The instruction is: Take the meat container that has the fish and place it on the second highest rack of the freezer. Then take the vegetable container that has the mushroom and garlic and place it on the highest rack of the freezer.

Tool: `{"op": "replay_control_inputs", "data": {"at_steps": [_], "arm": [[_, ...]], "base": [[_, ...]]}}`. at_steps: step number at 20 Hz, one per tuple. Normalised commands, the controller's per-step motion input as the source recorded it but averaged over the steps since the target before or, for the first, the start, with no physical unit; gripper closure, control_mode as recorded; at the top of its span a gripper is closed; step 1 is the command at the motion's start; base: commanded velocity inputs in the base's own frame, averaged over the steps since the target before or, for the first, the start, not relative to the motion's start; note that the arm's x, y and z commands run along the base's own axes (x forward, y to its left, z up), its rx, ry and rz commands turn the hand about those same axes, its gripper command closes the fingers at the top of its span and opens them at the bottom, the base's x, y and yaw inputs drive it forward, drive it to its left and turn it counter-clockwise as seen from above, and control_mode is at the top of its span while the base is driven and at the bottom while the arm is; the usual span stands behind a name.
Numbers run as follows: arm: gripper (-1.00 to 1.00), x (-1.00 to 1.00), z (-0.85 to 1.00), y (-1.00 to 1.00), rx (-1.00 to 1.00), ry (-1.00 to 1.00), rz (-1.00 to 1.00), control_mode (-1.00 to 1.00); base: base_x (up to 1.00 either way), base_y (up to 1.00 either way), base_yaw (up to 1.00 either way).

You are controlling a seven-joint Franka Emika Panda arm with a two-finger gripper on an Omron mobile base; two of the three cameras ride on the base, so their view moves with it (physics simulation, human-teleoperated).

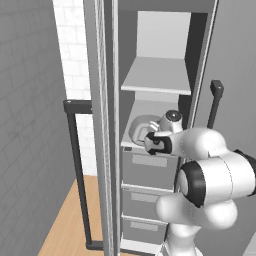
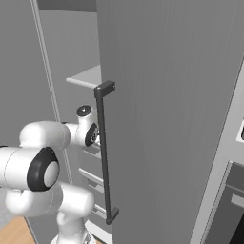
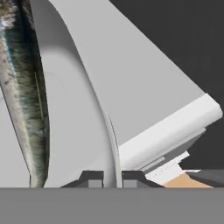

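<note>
The freezer [image 1: 155, 30] stands open. The meat container [image 1: 141, 127], a pale shallow tray, rests on the second highest rack [image 1: 152, 107] above the grey drawers [image 1: 150, 170]. My gripper [image 1: 148, 140] reaches in at the tray's front edge. In the hand view my gripper [image 3: 109, 178] is shut on the container's thin rim [image 3: 113, 144], and the silvery-grey fish [image 3: 26, 109] lies inside along the left. The rack's surface [image 3: 140, 74] spreads to the right of the rim. The highest rack [image 1: 157, 75] above is bare. The vegetable container with the mushroom and garlic is out of view.
The freezer's open door [image 1: 102, 125] with its dark bar handle [image 1: 77, 170] stands edge-on at the left. A neighbouring grey door [image 2: 171, 119] with a dark handle [image 2: 103, 152] borders the opening on the right. Wooden floor [image 1: 65, 225] lies below.
</note>
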Motion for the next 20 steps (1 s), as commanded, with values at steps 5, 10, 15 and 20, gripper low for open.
{"op": "replay_control_inputs", "data": {"at_steps": [5, 10, 15, 20], "arm": [[1.0, 0.32, -0.08, -0.13, 0.0, 0.0, -0.06, -1.0], [1.0, 0.48, -0.15, 0.0, 0.0, 0.0, -0.06, -1.0], [1.0, 0.39, -0.31, 0.03, -0.01, 0.0, -0.01, -1.0], [1.0, 0.44, -0.47, 0.08, -0.01, 0.0, 0.0, -1.0]], "base": [[0.0, 0.0, 0.0], [0.0, 0.0, 0.0], [0.0, 0.0, 0.0], [0.0, 0.0, 0.0]]}}
